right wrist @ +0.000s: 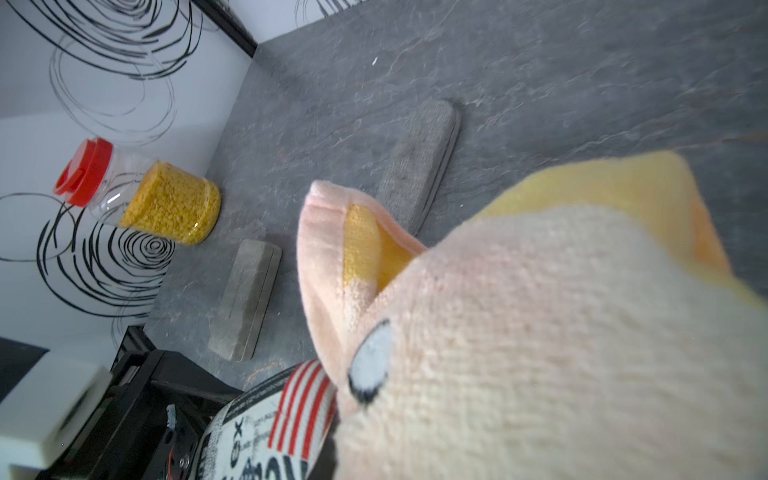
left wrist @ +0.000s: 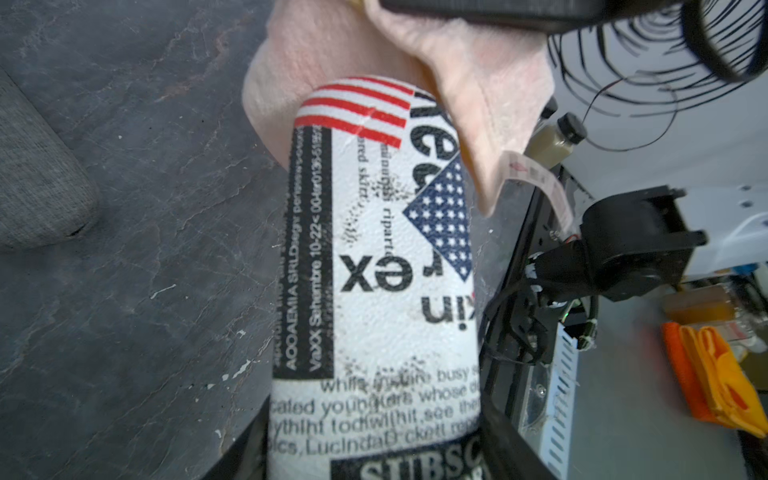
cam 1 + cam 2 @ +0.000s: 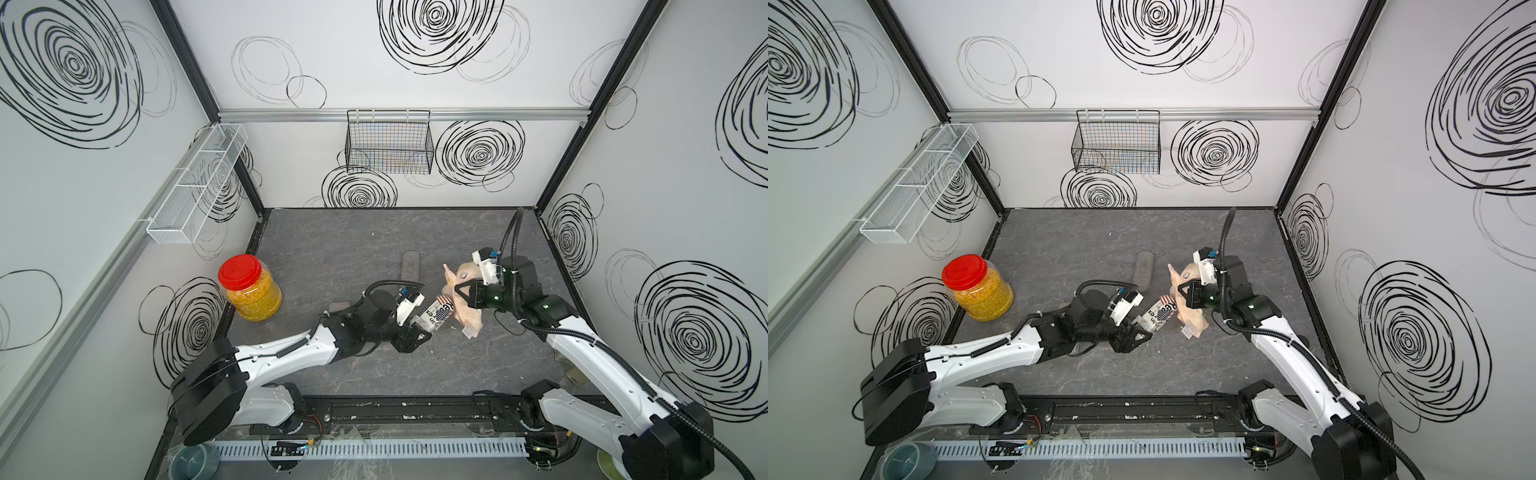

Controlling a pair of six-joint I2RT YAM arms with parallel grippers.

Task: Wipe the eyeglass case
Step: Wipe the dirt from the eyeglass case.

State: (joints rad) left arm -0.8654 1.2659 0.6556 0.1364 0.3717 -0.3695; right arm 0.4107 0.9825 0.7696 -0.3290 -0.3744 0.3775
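Standing leftmost on the bench [image 3: 332, 249], a clear jar [image 3: 250, 293] with a red lid is seen, filled more than halfway with yellow grains. Right of the jar, the left arm is stretched low across the bench. Its pincer [image 3: 420, 332] is clamped on the near end of the eyeglass case [image 3: 439, 315], which is white and printed with black text and a flag pattern. The case is held pointing away from the jar, and its far end is pressed into a pale pink cloth [image 3: 469, 318]. Farther right of the jar, the right arm is bent down toward the case. Its pincer [image 3: 464, 291] is closed on a bunch of that cloth, which is resting against the case's far end. A grey case [image 3: 410, 266] is laid flat on the bench, beyond the left arm as seen from the jar.
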